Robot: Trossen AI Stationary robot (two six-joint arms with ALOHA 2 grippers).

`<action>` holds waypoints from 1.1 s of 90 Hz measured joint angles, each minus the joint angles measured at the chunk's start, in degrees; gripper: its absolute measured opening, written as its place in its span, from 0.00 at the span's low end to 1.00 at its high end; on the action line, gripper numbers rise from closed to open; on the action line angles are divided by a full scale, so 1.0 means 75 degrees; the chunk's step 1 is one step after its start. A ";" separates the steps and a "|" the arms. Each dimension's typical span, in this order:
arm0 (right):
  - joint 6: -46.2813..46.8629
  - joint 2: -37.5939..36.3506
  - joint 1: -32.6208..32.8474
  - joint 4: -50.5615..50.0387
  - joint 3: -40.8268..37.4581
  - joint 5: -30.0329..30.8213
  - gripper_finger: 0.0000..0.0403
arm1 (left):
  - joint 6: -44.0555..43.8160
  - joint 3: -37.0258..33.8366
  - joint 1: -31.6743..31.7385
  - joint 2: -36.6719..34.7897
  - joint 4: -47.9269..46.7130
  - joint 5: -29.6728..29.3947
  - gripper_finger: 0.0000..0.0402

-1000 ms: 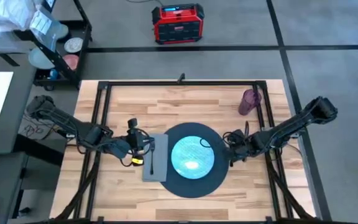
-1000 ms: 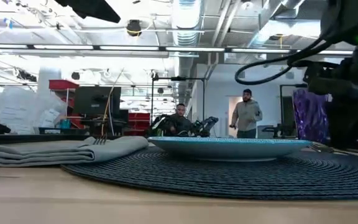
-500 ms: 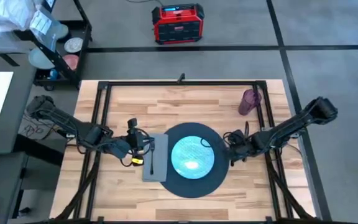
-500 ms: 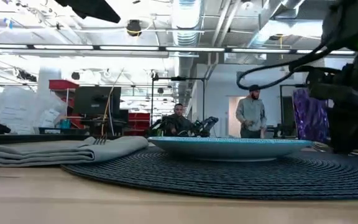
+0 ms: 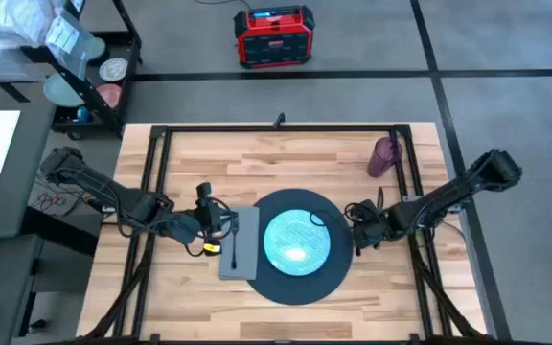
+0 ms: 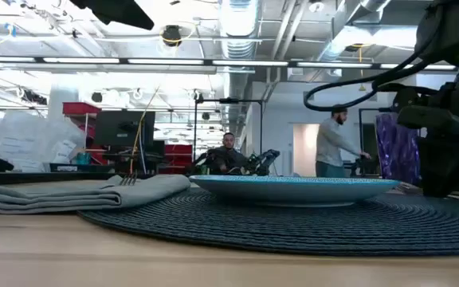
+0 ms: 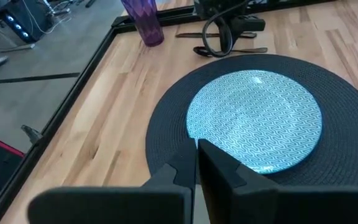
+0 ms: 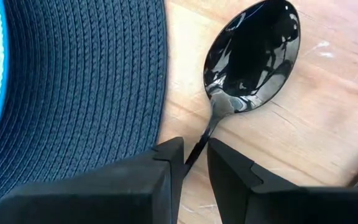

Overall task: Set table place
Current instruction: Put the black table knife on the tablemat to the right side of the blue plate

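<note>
The teal round plate (image 5: 298, 241) is centred on the dark grey round woven mat (image 5: 296, 287). The grey rectangular napkin (image 5: 239, 249) is laid left of the mat, the metal spoon (image 8: 248, 63) just right of it, the purple cup (image 5: 384, 156) behind, on the light wooden table (image 5: 257, 158).

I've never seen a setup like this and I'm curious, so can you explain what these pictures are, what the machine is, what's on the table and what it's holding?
This is a robot with two dark arms working at a wooden table. One picture looks straight down, one sits at tabletop height, and two come from cameras on the arms' wrists.

On the table lies a dark round mat with a teal plate on it, a grey napkin beside it and a purple cup at the far right.

The right gripper is by the mat's right edge, its fingers slightly open around the handle of a spoon whose bowl lies on the wood. The left gripper is over the napkin, fingers almost together, with nothing visible between them.
</note>
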 joint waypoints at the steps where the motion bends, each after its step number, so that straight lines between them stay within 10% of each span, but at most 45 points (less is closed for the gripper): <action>1: -0.0002 -0.0015 0.0013 -0.0017 0.0010 0.0076 0.15 | 0.0000 0.0000 0.0000 0.0000 0.0000 0.0001 0.00; 15: -0.0327 -0.0487 0.0191 -0.0079 0.0448 0.1371 0.15 | 0.0003 0.0000 0.0000 0.0000 -0.0003 -0.0001 0.00; 49: -0.2372 -0.0671 0.0017 0.1810 0.1014 0.1652 0.15 | -0.0003 0.0000 0.0000 0.0000 -0.0003 -0.0001 0.00; 99: -0.4119 0.1663 -0.0696 0.5842 0.1472 -0.0194 0.15 | 0.0119 0.0000 -0.0002 0.0000 0.0219 -0.0004 0.00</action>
